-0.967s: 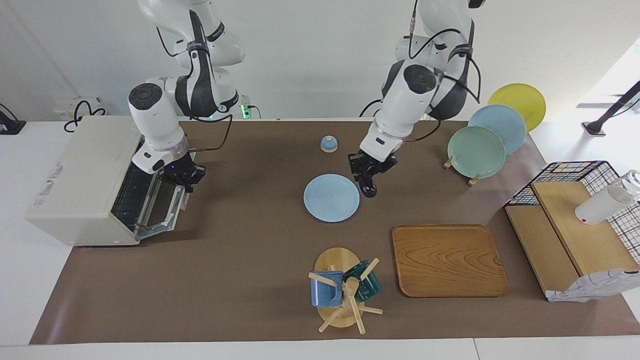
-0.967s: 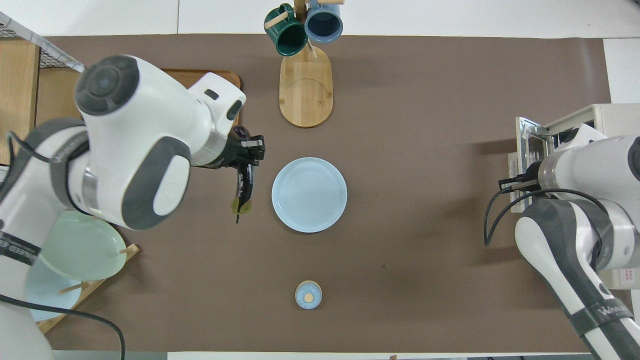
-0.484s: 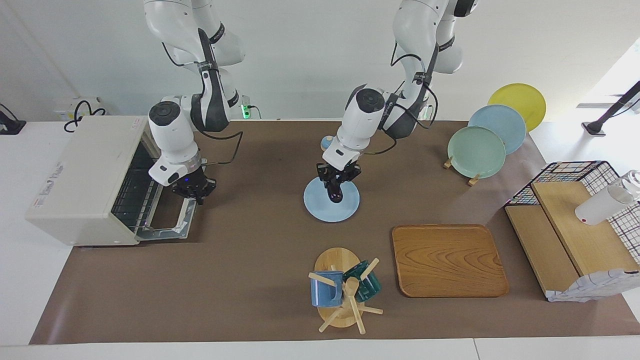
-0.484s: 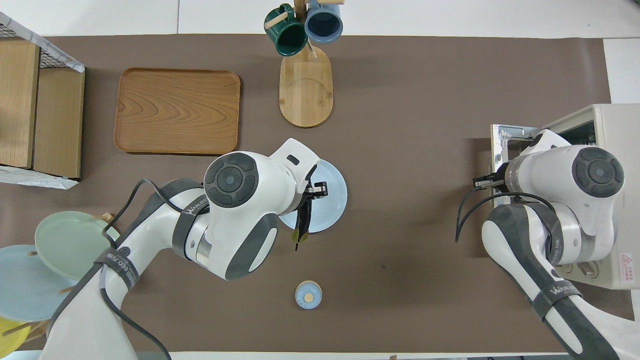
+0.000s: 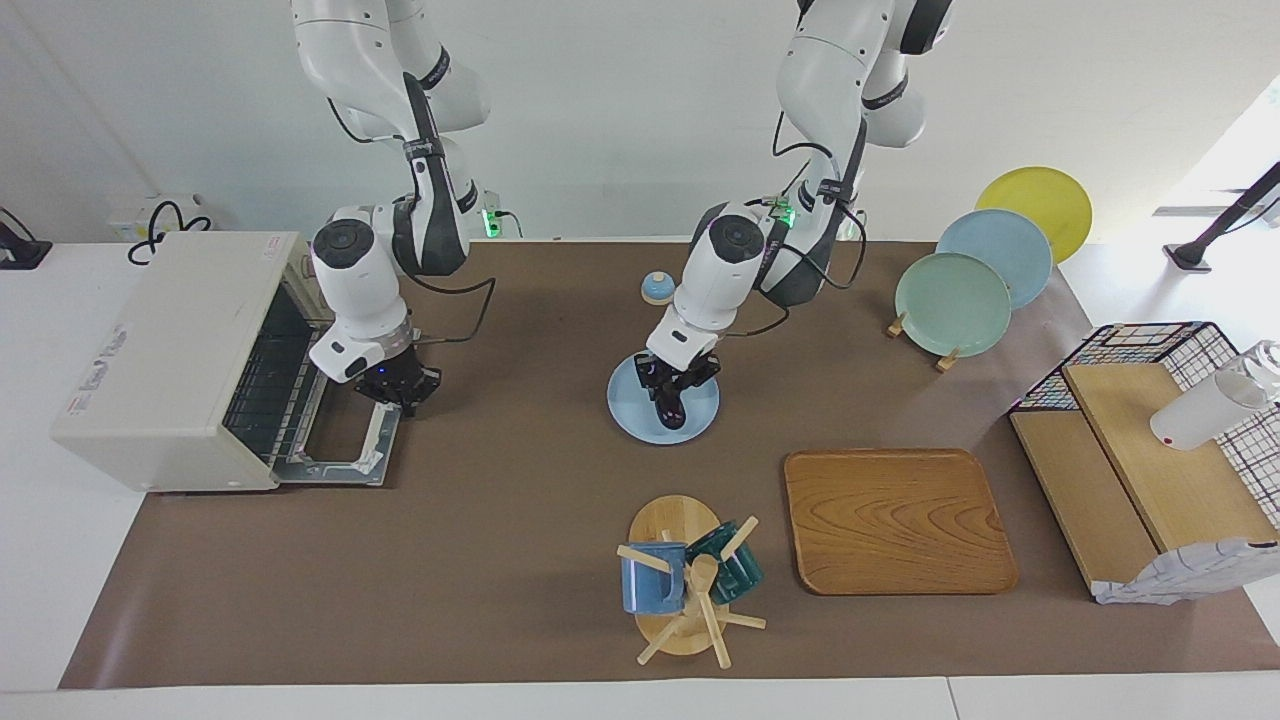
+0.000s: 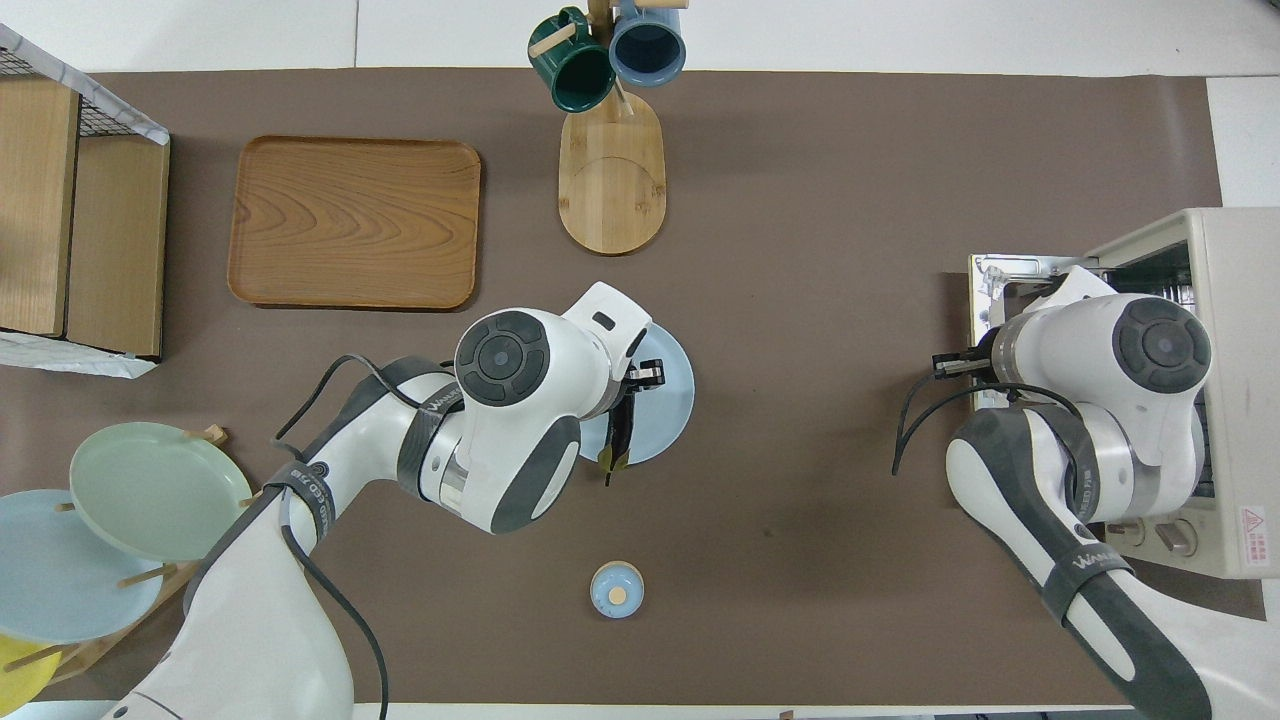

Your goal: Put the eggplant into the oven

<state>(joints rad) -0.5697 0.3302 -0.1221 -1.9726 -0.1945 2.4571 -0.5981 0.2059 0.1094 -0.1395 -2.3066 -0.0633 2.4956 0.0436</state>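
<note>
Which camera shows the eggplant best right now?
The overhead view: the eggplant shows as a dark strip below the left tool, over the light blue plate, its green stem tip past the plate's rim. The facing view gives only a dark foreshortened end under the tool.

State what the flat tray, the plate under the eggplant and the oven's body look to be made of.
Tray: wood, smooth matte finish, clear grain rings. Plate: probably glazed ceramic or plastic, pale blue with a soft sheen; the look leaves it open. Oven: likely painted sheet metal, cream-white and matte, with flat folded panels.
</note>
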